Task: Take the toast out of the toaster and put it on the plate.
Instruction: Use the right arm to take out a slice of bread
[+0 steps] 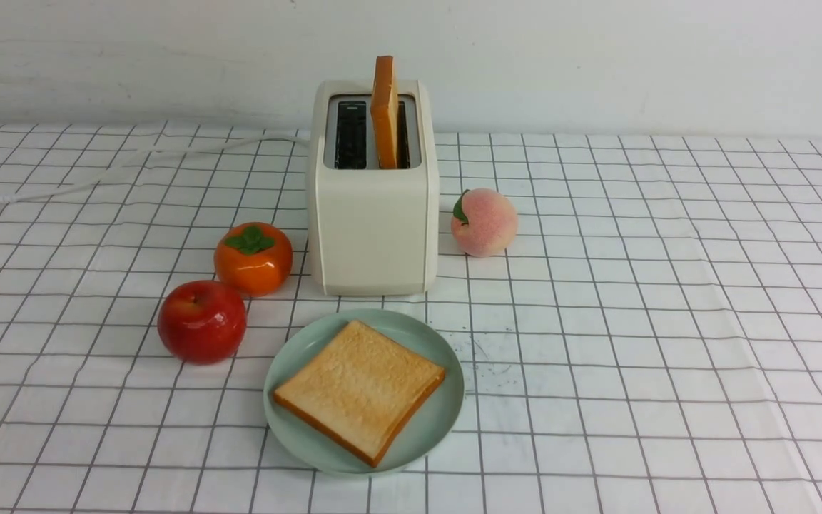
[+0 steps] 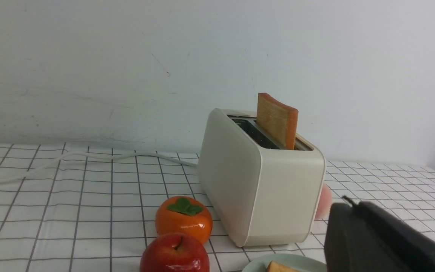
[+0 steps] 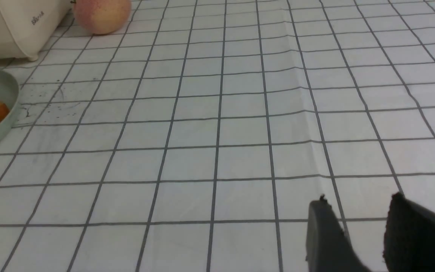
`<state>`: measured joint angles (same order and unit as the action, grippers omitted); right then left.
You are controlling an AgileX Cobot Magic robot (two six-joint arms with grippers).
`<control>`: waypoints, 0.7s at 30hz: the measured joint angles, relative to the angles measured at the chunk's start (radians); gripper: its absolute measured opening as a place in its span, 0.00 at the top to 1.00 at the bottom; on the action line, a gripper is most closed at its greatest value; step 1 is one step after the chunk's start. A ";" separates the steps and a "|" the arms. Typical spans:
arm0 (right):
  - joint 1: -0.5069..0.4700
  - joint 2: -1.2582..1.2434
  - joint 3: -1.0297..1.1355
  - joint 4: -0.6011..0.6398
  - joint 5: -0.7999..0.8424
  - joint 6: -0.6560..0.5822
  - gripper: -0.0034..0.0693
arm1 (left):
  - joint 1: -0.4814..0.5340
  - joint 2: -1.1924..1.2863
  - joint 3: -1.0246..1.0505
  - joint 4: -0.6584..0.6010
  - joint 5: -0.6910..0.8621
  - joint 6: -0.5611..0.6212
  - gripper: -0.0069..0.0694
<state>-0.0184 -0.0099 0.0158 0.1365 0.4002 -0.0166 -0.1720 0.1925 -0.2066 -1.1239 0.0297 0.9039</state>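
Because neither claw is near the toaster [image 1: 374, 228], the step in hand reads as the start of a reach, with no grasp made yet; the right claw [image 3: 359, 211] hangs low over a bare stretch of the surface [image 3: 202, 132] with its two fingers [image 3: 323, 234] parted to a moderate gap, nothing between them and nothing touched; the left claw [image 2: 353, 215] is closed tight on nothing, a single dark mass in its own wrist view, and shows only as a sliver at the left edge of the front view. Outward from them, the plate [image 1: 425, 428] sits just in front of the toaster, and a flat slice [image 1: 357, 389] lies on it; the toast [image 1: 384, 107] stands upright in the toaster's right-hand slot, its upper half clear of the top, the left slot empty. Next move, as I judge it: the parted right claw should rise above the toaster, come down astride the thin slice's faces, close and draw it straight up; the peach [image 1: 484, 223] beside the toaster is near that path; the persimmon [image 1: 253, 258] and apple [image 1: 202, 321] lie on the other side.
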 joint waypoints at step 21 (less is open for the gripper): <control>0.000 0.000 0.011 -0.311 -0.354 0.197 0.62 | 0.000 0.075 -0.183 -0.098 0.126 -0.006 0.93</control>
<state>-0.0184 -0.0099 0.0269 -0.1742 0.0462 0.1804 -0.1720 0.2671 -0.3900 -1.2217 0.1554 0.8976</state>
